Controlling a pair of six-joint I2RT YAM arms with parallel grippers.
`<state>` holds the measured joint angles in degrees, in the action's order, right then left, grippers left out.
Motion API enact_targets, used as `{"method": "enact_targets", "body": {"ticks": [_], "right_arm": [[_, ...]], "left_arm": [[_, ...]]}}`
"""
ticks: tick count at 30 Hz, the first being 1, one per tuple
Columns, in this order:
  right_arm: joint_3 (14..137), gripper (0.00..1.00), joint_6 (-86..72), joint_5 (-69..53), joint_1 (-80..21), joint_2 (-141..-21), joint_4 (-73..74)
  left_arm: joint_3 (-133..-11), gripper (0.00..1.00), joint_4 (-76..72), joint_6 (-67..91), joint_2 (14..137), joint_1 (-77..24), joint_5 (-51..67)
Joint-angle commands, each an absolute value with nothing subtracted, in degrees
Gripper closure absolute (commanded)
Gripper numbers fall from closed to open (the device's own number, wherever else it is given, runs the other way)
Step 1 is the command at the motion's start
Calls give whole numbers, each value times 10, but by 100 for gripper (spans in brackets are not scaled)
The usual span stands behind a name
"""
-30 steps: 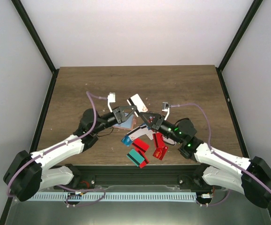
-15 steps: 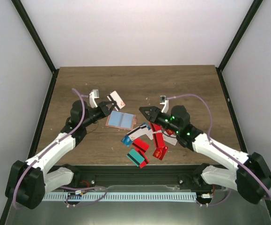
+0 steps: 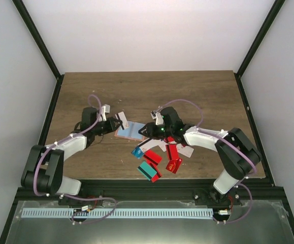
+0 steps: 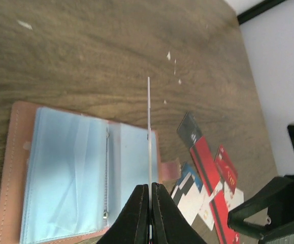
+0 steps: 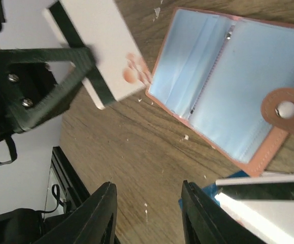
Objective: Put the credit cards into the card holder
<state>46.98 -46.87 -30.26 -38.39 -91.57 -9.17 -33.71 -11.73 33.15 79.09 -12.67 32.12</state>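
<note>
The salmon-brown card holder [image 3: 131,130] lies open on the table, showing pale blue sleeves [image 4: 75,173] [image 5: 223,96]. My left gripper [image 3: 119,121] is shut on a white credit card [image 4: 149,132], held edge-on just above the holder's left edge; the card's white face shows in the right wrist view [image 5: 103,48]. My right gripper [image 3: 145,133] is open and empty, low over the table at the holder's right side. A pile of red, white, blue and teal credit cards [image 3: 159,155] lies in front of the holder.
The table's front edge and the black frame rail [image 3: 147,183] run just in front of the card pile. Small white crumbs [image 4: 173,61] dot the wood beyond the holder.
The left gripper has moved left and down with the white card to the holder's left edge. The right gripper has moved left and down to the holder's right side, its arm folding in.
</note>
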Motion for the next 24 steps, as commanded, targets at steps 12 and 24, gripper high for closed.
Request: {"method": "enact_targets", "body": {"ticks": [12, 24], "right_arm": [[558, 62, -397, -359, -362, -1049, -62], [566, 64, -392, -363, -350, -1096, -73]], "left_arm": [[-393, 96, -133, 259, 939, -126, 388], [-407, 96, -132, 249, 973, -130, 389]]}}
